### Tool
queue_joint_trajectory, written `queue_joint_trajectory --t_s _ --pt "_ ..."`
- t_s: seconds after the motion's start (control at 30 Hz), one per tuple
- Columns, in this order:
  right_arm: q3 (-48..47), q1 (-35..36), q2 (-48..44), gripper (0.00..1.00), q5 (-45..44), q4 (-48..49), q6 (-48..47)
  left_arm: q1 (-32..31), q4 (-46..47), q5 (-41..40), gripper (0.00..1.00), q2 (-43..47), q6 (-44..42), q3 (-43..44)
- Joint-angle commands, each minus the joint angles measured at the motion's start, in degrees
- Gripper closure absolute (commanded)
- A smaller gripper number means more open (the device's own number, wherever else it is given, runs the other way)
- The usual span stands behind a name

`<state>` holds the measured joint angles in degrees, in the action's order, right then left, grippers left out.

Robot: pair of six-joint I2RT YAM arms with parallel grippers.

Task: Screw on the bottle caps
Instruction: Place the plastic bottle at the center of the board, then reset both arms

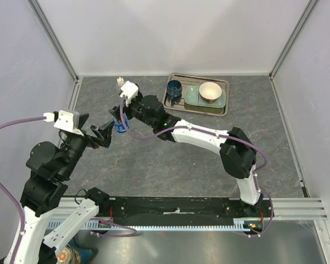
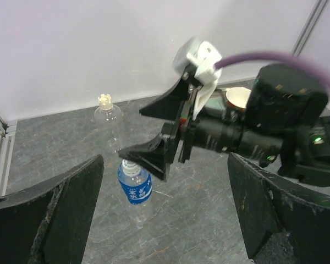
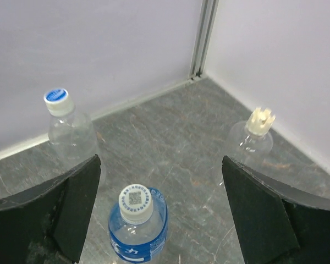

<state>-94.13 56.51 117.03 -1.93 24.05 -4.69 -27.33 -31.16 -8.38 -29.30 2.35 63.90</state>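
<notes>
Right wrist view looks down on the blue-labelled bottle (image 3: 137, 234), which stands upright with a white cap (image 3: 136, 200) sitting on its neck. How tightly that cap is screwed cannot be told. The right gripper (image 3: 160, 165) hangs over this bottle with its jaws spread wide, one on each side and neither touching it, so it holds nothing.

Farther off, close to the far wall, a clear bottle (image 3: 252, 142) carries a cream cap (image 3: 261, 120) with a notched upper edge. Towards the left wall a second clear bottle (image 3: 72, 136) wears a blue-topped cap (image 3: 57, 99).

The left gripper (image 2: 165, 165) is just to the near left of the labelled bottle, facing it, its jaws also wide apart and empty.

Well apart on the far right of the grey table (image 1: 198, 159), a metal tray (image 1: 224, 107) holds a dark blue cup (image 1: 174, 88) and a white-and-tan bowl (image 1: 210, 91).
</notes>
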Motion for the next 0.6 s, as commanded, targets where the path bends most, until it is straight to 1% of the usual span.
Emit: queue_joint_trajectory --t_s 0.0,0.03,0.07,0.1,0.13,0.17,0.2,0.23,0.27,0.3,0.33,0.37,0.4,0.43,0.5,0.57 --pt "-3.52 -0.08 -7.69 0.02 1.32 -4.70 0.37 0.35 1.71 -0.05 0.01 -1.28 0.99 1.40" --pt "-3.17 -0.17 -8.83 0.02 0.54 -6.54 1.60 0.35 1.71 -0.06 0.00 -1.81 0.82 1.66" --pt "-2.91 -0.09 -11.54 0.02 -1.30 -10.91 2.83 0.35 1.54 0.03 0.01 -2.08 0.64 1.84" --pt "-2.64 0.00 -12.78 0.02 -6.54 -13.74 3.97 0.35 1.45 0.12 0.01 -2.43 0.55 2.10" --pt "-2.47 0.00 -15.32 0.02 -9.98 -16.90 4.51 0.35 1.45 0.38 0.01 -2.78 0.55 2.19" --pt "-2.38 0.00 -16.56 0.02 -13.06 -23.90 8.86 0.35 1.28 0.65 0.01 -3.30 0.55 2.37" --pt "-2.29 0.00 -17.79 0.02 -15.62 -28.23 10.65 0.35 0.32 1.78 0.01 -3.66 0.55 2.54" --pt "-0.98 0.00 -19.28 0.02 -20.17 -31.67 12.40 0.26 -0.13 2.49 0.01 -4.01 0.29 2.55" --pt "0.68 0.35 -23.13 0.02 -21.69 -36.22 13.73 0.35 -0.57 2.93 0.01 -4.71 -0.32 2.29" --pt "5.66 0.79 -25.51 0.02 -23.01 -37.23 14.00 0.35 -0.83 3.80 0.01 -4.80 -0.76 1.85" --pt "8.58 1.23 -31.02 0.02 -24.33 -37.41 14.09 0.35 -0.92 4.33 0.01 -4.80 -1.46 1.15" --pt "11.57 1.93 -33.86 0.02 -24.34 -36.72 14.18 0.26 -0.75 4.51 0.01 -4.45 -1.91 -0.08" --pt "16.64 2.20 -36.50 0.02 -24.00 -36.36 14.88 0.35 -0.83 5.21 0.01 -4.19 -2.08 -0.70" --pt "18.61 2.29 -41.22 0.02 -24.08 -36.10 15.67 0.35 -0.92 6.00 0.01 -3.93 -2.26 -1.23" --pt "22.21 2.73 -44.95 0.02 -24.35 -36.79 19.08 0.35 -1.62 8.11 0.00 -3.31 -2.26 -2.64" --pt "23.11 3.34 -48.64 0.02 -25.13 -39.94 19.72 0.35 -2.77 9.51 0.01 -2.96 -2.26 -3.86"
